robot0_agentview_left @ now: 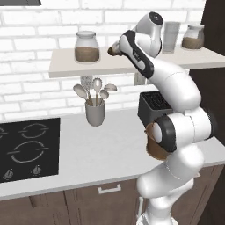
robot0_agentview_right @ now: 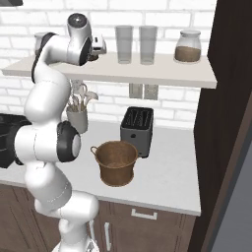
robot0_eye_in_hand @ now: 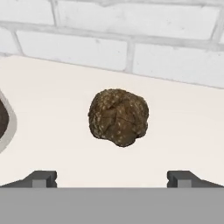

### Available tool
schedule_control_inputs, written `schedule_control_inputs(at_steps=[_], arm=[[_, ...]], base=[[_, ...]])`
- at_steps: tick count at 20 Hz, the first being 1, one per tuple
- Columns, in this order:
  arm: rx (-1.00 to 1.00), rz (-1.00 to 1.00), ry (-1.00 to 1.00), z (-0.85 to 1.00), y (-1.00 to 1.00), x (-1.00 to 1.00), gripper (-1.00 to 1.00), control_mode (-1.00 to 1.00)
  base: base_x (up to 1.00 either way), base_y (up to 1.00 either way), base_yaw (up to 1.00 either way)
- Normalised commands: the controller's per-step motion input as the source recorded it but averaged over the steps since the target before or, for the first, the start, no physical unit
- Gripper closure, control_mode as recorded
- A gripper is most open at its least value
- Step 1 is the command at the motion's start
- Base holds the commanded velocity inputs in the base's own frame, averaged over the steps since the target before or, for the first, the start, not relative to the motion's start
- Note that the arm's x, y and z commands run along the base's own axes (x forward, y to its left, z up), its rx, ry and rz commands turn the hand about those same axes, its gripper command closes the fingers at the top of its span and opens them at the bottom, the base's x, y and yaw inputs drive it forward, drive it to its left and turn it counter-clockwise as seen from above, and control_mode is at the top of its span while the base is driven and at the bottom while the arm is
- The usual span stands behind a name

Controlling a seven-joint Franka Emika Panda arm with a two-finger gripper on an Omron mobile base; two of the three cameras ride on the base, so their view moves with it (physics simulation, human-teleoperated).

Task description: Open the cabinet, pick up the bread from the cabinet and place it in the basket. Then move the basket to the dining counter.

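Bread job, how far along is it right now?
Early. No cabinet step shows; the bread sits on an open white shelf. In hand: the claw is open, lined up on the bread, not gripping. Left: grasp it, drop it in the basket beside the toaster, then carry that to the dining counter.

Setting: home kitchen. Evidence: black stove top [robot0_agentview_left: 28, 149] set in white worktop [robot0_agentview_left: 105, 149], lower left of frame; utensil cup [robot0_agentview_left: 95, 112]; toaster [robot0_agentview_right: 137, 130]; jars and glasses on shelf [robot0_agentview_right: 147, 74]; white brick wall [robot0_agentview_left: 44, 26]; wood cabinets below.
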Motion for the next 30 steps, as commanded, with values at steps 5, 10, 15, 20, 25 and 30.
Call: schedule_control_inputs(at_steps=[5, 10, 15, 20, 25, 30], arm=[[0.0, 0.0, 0.0, 0.0, 0.02, 0.48, -1.0, -1.0], [0.0, 0.03, 0.0, -0.11, 0.0, 0.45, -1.0, -1.0], [0.0, 0.01, 0.0, -0.17, 0.0, 0.38, -1.0, -1.0], [0.0, 0.02, 0.0, -0.19, 0.0, 0.23, -1.0, -1.0], [0.0, 0.03, 0.0, -0.24, 0.03, 0.05, -1.0, -1.0], [0.0, 0.04, 0.0, -0.14, 0.12, 0.0, -1.0, -1.0]], base=[[0.0, 0.0, 0.0], [0.0, 0.0, 0.0], [0.0, 0.0, 0.0], [0.0, 0.0, 0.0], [0.0, 0.0, 0.0], [0.0, 0.0, 0.0]])
